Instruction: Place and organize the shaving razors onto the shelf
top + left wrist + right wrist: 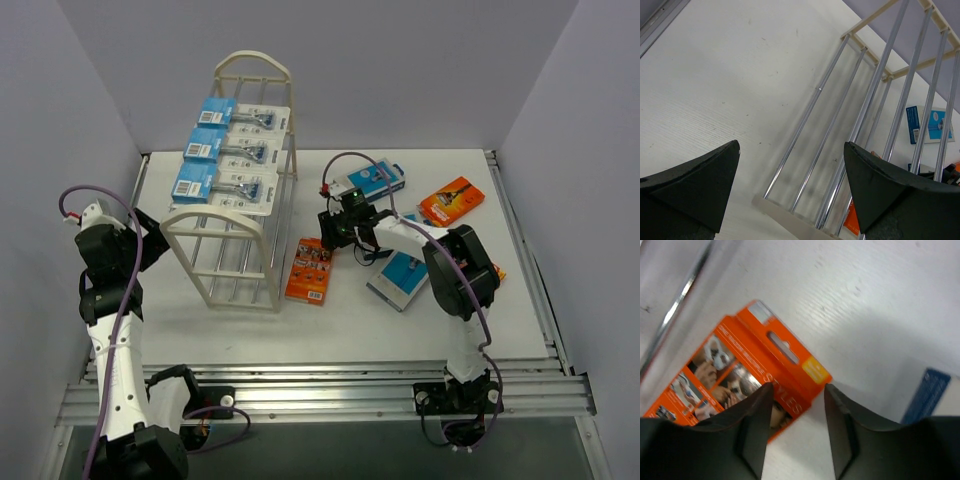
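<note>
Jaws narrowly parted and empty, the right gripper [799, 410] hovers just over the hang-tab end of the flat orange cardboard razor pack [735, 375] lying beneath it, probably lined up to pinch that edge for the cream-white rod shelf [240, 268] to its left.

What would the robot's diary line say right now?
shelf: three blue packs on top | right jaws: above orange pack end, slightly apart | left jaws: wide open

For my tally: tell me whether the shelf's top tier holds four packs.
No: only three packs lie in a row on the top tier of the shelf.
</note>
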`<state>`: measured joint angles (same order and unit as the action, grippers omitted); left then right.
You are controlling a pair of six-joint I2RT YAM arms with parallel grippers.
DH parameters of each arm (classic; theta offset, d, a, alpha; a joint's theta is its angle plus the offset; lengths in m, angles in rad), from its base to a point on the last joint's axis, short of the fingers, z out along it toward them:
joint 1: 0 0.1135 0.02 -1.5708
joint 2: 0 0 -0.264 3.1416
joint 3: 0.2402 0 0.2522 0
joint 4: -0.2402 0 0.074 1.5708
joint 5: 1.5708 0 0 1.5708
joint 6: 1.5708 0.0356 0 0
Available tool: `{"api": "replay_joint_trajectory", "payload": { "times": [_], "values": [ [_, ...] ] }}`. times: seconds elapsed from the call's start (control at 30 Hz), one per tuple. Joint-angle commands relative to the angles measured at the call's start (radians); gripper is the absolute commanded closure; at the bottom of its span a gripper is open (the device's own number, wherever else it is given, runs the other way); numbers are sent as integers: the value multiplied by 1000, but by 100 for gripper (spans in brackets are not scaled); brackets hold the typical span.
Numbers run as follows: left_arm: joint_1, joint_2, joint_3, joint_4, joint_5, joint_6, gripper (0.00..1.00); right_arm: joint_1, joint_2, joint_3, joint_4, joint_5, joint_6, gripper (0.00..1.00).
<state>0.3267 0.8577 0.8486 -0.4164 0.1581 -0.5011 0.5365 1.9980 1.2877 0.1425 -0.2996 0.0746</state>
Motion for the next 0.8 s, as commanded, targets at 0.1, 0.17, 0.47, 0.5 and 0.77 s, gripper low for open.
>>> {"api": "replay_joint_trajectory", "payload": {
  "times": [0.1,0.17,0.47,0.5,0.77],
  "values": [
    [-5,-17,6,16,-5,6,6,66,-122,-8,-173,163,66,50],
    [-5,-19,7,16,-11,6,6,108,-110,24,-187,207,74,41],
    [-5,-16,9,13,-12,9,6,246,-50,53,-224,434,197,14],
    [-5,-16,10,13,-14,9,6,255,-47,56,-228,447,209,13],
    [-5,-14,7,16,-3,7,6,295,-10,76,-213,493,309,11]
  ]
}}
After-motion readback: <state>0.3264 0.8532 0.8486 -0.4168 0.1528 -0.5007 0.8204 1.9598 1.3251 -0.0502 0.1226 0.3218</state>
